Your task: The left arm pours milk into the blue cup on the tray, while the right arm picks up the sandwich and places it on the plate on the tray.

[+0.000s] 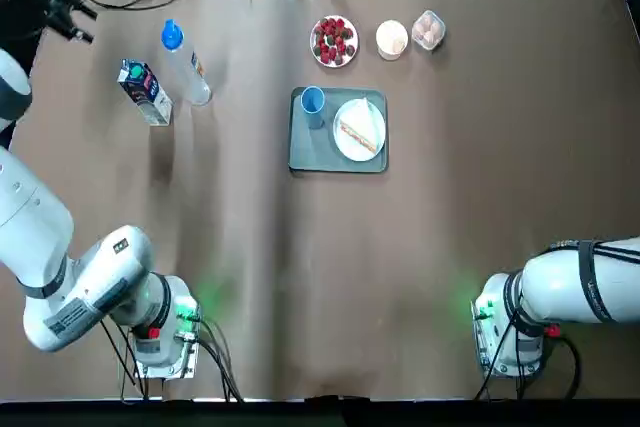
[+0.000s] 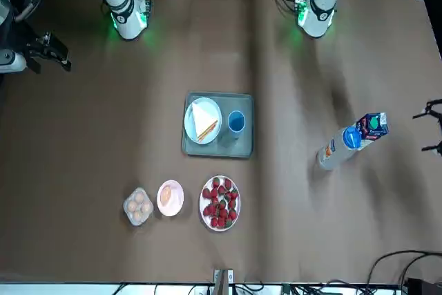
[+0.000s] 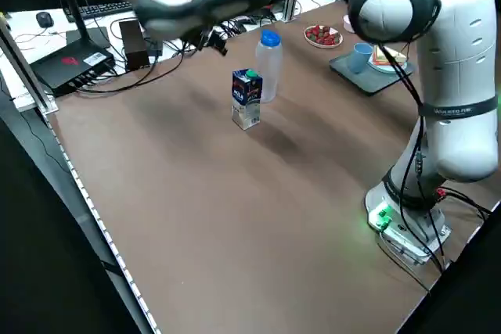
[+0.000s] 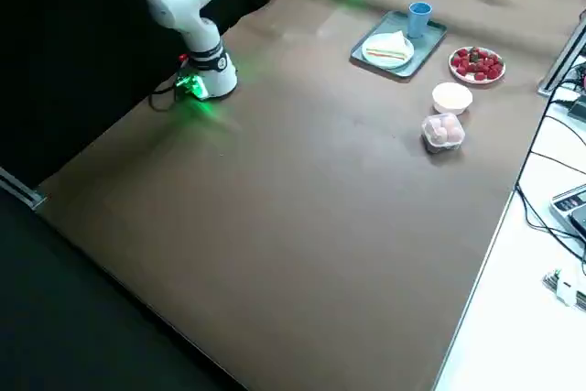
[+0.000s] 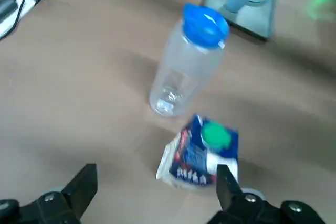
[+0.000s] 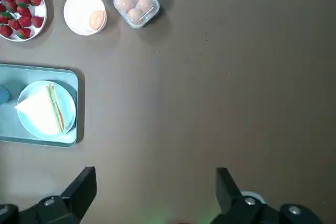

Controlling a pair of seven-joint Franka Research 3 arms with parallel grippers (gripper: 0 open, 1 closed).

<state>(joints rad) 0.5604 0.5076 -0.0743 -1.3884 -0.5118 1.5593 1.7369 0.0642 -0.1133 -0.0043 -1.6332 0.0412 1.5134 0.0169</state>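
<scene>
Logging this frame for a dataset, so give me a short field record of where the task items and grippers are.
sandwich: on the plate
plate: on the tray, beside the blue cup
milk: upright on the table, off the tray, next to a clear bottle
left gripper: open, above the milk
right gripper: open, empty, over bare table

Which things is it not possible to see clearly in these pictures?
- Milk level inside the blue cup: top view, too small to tell.
- Printed text on the milk carton: left wrist view, blurred.
- Sandwich filling on the plate: only a thin edge line shows.
- Right arm: top view, cut off by the frame edge.
</scene>
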